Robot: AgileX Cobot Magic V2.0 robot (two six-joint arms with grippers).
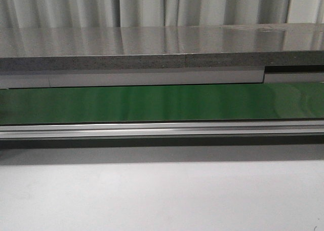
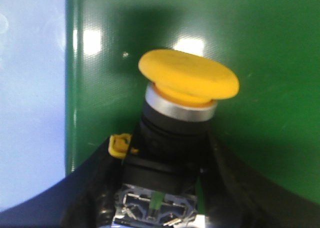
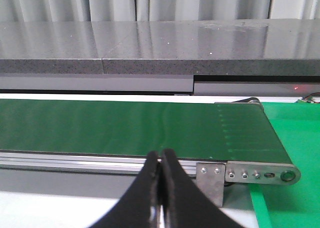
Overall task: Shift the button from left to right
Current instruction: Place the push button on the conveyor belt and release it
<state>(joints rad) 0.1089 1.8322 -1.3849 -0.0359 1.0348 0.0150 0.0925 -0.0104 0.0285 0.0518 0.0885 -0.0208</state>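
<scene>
Left gripper [image 2: 162, 188] grips the button [image 2: 185, 95] between its fingers over the green belt [image 2: 270, 53], so I judge pickup done and release onto the belt remaining, while my right gripper [image 3: 161, 160] waits pinched empty.

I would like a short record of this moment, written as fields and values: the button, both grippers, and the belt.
button: yellow cap on black body, held over the green belt
left gripper: shut on the button, fingers on both sides of its body
right gripper: shut, holds nothing, before the belt's end
green belt: nothing on it in the front view
arms in front view: not seen
</scene>
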